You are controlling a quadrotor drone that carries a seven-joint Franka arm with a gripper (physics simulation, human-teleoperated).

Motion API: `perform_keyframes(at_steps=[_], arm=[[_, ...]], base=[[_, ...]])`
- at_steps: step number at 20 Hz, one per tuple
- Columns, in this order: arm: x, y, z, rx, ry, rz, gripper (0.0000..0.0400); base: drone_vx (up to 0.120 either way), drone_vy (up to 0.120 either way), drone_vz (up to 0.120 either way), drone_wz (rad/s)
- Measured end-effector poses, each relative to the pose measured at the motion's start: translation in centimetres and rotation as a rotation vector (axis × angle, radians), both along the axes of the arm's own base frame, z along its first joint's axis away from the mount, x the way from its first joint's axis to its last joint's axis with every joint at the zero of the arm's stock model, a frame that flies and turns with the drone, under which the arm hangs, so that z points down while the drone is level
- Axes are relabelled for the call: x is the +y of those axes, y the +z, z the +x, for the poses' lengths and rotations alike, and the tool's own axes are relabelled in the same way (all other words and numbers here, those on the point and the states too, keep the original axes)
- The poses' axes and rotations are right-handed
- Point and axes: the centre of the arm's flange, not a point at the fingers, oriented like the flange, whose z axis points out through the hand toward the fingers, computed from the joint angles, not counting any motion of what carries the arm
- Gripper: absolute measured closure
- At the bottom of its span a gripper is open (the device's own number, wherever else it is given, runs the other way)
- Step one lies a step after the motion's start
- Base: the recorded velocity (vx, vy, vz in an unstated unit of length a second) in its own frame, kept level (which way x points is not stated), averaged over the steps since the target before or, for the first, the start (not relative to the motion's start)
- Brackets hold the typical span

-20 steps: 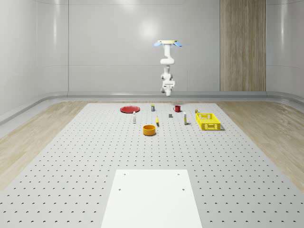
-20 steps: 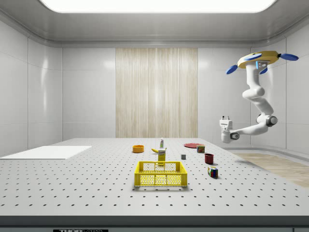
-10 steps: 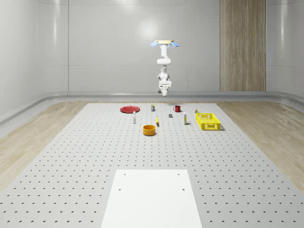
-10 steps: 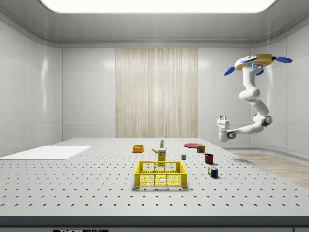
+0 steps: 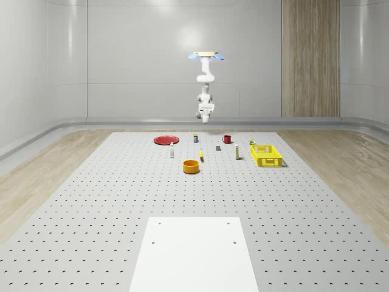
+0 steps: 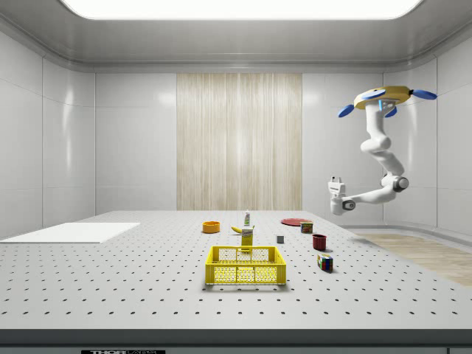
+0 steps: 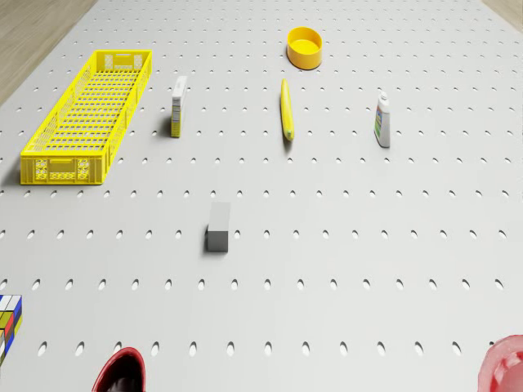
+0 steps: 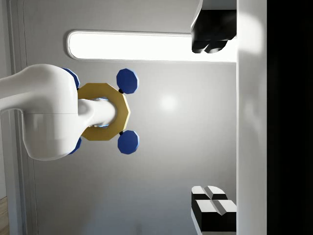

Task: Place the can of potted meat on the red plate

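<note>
Overhead, the drone (image 5: 206,55) hovers near the far edge of the perforated grey table (image 5: 121,201), its white jointed arm hanging below. The gripper (image 6: 335,179) is held in the air beyond the far row of things and turned upward. In the wrist view its black fingers (image 8: 210,36) stand wide apart with nothing between them.

The can of potted meat (image 6: 306,227), a small squat tin as far as can be made out, stands on the table just beside the flat round red plate (image 6: 293,220), not on it. A glossy red mug (image 7: 122,371), a coloured puzzle cube (image 7: 6,322) and a plain grey block (image 7: 218,227) sit nearby. The yellow lattice crate (image 7: 86,114) has a slim carton (image 7: 177,106) upright beside it, outside its walls. Further off lie a banana (image 7: 286,110), a small bottle (image 7: 382,120) and a round orange bowl (image 7: 304,46).

Since a second ago the drone and arm have shifted toward the whole-scene view's left, while the things on the table have stayed put.
</note>
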Motion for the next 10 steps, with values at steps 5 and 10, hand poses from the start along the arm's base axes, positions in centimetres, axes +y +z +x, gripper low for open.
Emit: perform_keyframes(at_steps=[5,10], arm=[[0.9,-0.1,0.0,-0.004,-0.002,-0.088,0.0000],[2.8,-0.6,-0.1,-0.007,-0.008,-0.290,0.0000]], base=[[0.000,-0.120,0.000,0.000],[0.000,-0.120,-0.088,0.000]])
